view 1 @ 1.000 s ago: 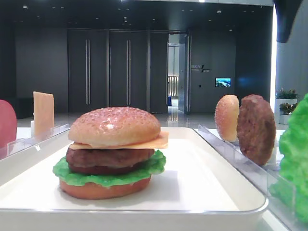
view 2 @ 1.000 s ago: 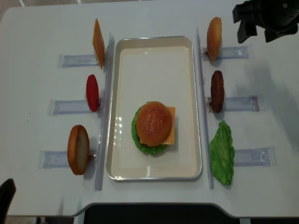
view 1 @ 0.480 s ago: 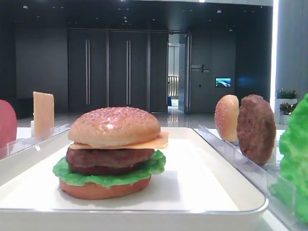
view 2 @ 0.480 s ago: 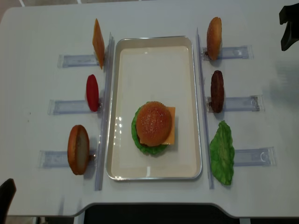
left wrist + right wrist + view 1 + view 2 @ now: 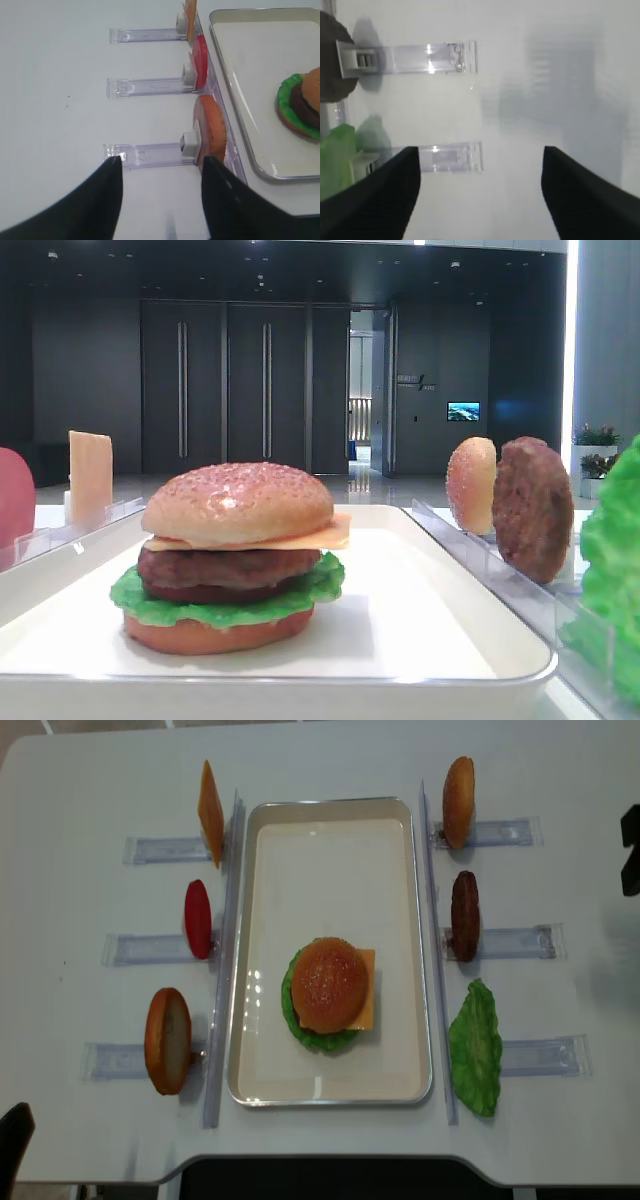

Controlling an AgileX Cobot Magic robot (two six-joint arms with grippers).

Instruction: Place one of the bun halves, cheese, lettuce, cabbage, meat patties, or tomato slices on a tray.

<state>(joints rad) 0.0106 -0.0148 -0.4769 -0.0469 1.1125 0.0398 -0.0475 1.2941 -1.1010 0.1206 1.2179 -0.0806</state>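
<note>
On the white tray (image 5: 331,840) sits a stacked burger, the sesame bun top (image 5: 328,983) above cheese (image 5: 366,990) and lettuce (image 5: 318,1040). Clear racks (image 5: 160,849) flank the tray on the bench (image 5: 90,780): spare cheese slice (image 5: 210,812), tomato (image 5: 198,918) and bun (image 5: 167,1040) left; bun half (image 5: 458,801), patty (image 5: 465,915) and leaf (image 5: 475,1048) right. The right pincer (image 5: 480,195) gapes wide, empty, above the bench beside the right racks. The left pincer (image 5: 160,170) is mostly open, holding nothing.

A glossy, sesame-speckled crust is seen on the bun top (image 5: 238,502) — the patty (image 5: 531,508) beside the rack is rough and matt. The tray (image 5: 262,1080) is smooth with a shiny rim; the racks (image 5: 150,155) are clear plastic, the table (image 5: 80,780) matt white.
</note>
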